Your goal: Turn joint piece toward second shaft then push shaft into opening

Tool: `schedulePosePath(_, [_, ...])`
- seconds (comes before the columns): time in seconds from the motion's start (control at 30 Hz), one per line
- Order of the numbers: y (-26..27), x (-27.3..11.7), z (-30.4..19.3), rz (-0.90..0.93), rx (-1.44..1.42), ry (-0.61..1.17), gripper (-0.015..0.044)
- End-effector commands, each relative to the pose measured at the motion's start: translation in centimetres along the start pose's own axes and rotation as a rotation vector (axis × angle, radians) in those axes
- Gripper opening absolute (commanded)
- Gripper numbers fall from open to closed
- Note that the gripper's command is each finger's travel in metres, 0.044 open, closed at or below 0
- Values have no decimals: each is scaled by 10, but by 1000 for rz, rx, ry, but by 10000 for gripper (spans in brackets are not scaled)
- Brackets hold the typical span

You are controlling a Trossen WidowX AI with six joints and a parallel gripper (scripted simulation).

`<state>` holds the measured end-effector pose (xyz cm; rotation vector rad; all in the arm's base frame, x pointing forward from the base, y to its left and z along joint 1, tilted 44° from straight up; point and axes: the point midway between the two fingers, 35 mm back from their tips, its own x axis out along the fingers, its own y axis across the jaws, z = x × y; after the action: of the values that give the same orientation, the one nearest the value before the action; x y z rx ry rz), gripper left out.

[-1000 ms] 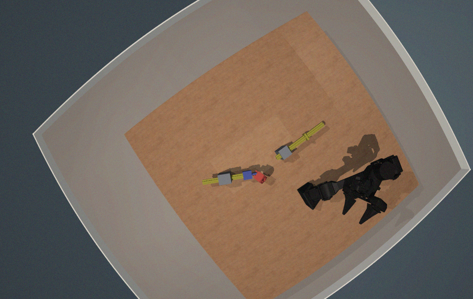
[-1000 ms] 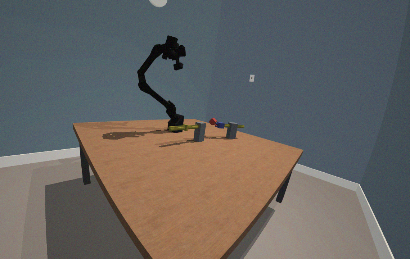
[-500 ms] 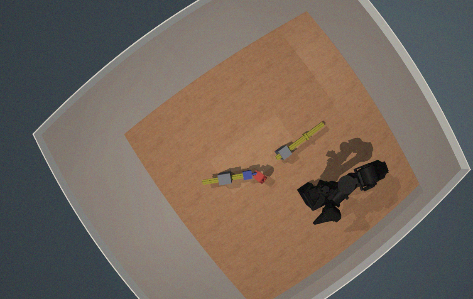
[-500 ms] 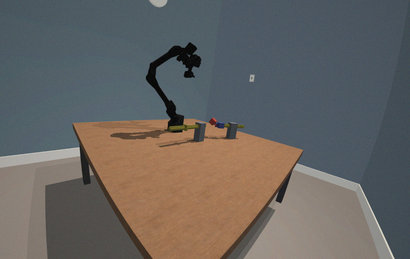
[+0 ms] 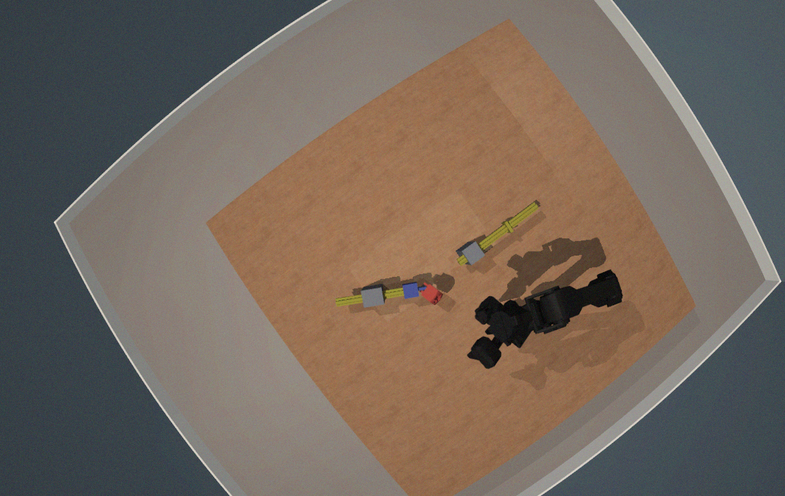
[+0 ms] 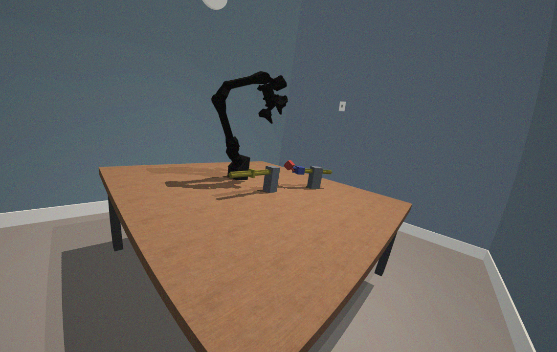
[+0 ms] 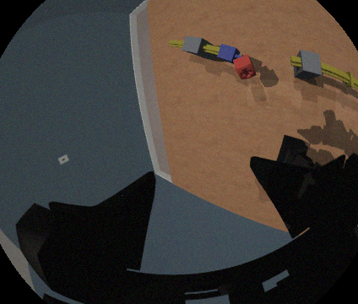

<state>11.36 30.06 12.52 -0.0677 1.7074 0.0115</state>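
The red joint piece [image 5: 431, 293] [image 6: 289, 165] [image 7: 244, 66] is hinged to a blue piece [image 5: 410, 289] [image 6: 299, 170] [image 7: 228, 53] on the first yellow shaft [image 5: 349, 301] [image 6: 327, 171] [image 7: 176, 43], held by a grey block [image 5: 373, 296] [image 6: 315, 178] [image 7: 192, 45]. It tilts upward; its opening shows in the wrist view and points off the second shaft's line. The second yellow shaft [image 5: 524, 212] [image 6: 238, 174] [image 7: 334, 73], with a collar, runs through another grey block [image 5: 473, 253] [image 6: 271, 179] [image 7: 311, 63]; its short end faces the joint across a gap. My gripper [image 5: 473, 335] [image 6: 276, 118] [image 7: 204, 169] is open, empty and high above the table, away from both shafts.
The wooden table [image 5: 382, 153] [image 6: 262, 245] [image 7: 204, 139] carries both upright blocks. The arm's base [image 6: 238, 167] stands behind the second shaft in the exterior view. The arm arches high over the table and casts shadows near the second shaft.
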Motion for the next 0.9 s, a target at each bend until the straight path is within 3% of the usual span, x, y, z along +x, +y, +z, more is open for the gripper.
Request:
schedulePosePath(0.0, [-16,30,14,-158,42,-18,440])
schedulePosePath(0.57, [-84,107,53,-700,75,-98,440])
schedulePosePath(0.87, [-88,110,54,-724,61,-84,440])
